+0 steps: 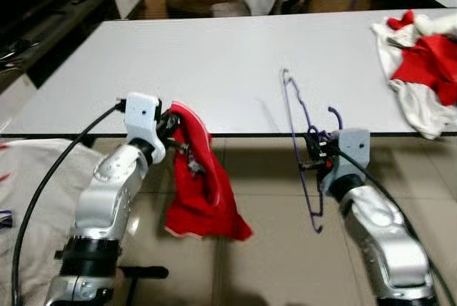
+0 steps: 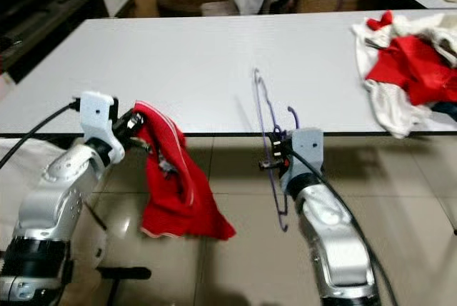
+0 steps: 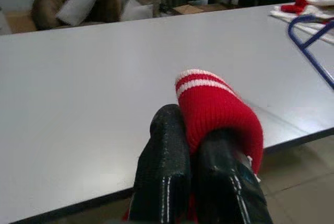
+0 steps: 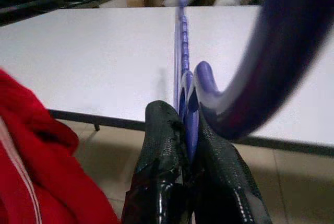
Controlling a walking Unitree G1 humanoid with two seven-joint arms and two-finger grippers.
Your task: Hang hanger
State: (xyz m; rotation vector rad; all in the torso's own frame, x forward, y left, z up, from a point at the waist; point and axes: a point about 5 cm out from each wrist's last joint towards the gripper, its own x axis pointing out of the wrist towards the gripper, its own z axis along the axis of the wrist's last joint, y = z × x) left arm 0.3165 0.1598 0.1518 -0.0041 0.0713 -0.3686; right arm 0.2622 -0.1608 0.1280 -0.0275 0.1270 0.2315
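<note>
Hanger [image 1: 300, 142]: purple, thin, held upright at the near edge of the white table [image 1: 214, 56], upper part over the tabletop, lower part hanging below it. Right gripper [image 4: 188, 130]: fingers clamped on the hanger's neck. Left gripper [image 3: 190, 151]: fingers closed on a red garment [image 1: 200, 185] with white trim, draping toward the floor. Clothes pile [image 1: 421, 56]: red and white, far right of table.

No legible writing anywhere.
No text, label, brand mark, number or sign is sharp enough to read on any surface in these views.
</note>
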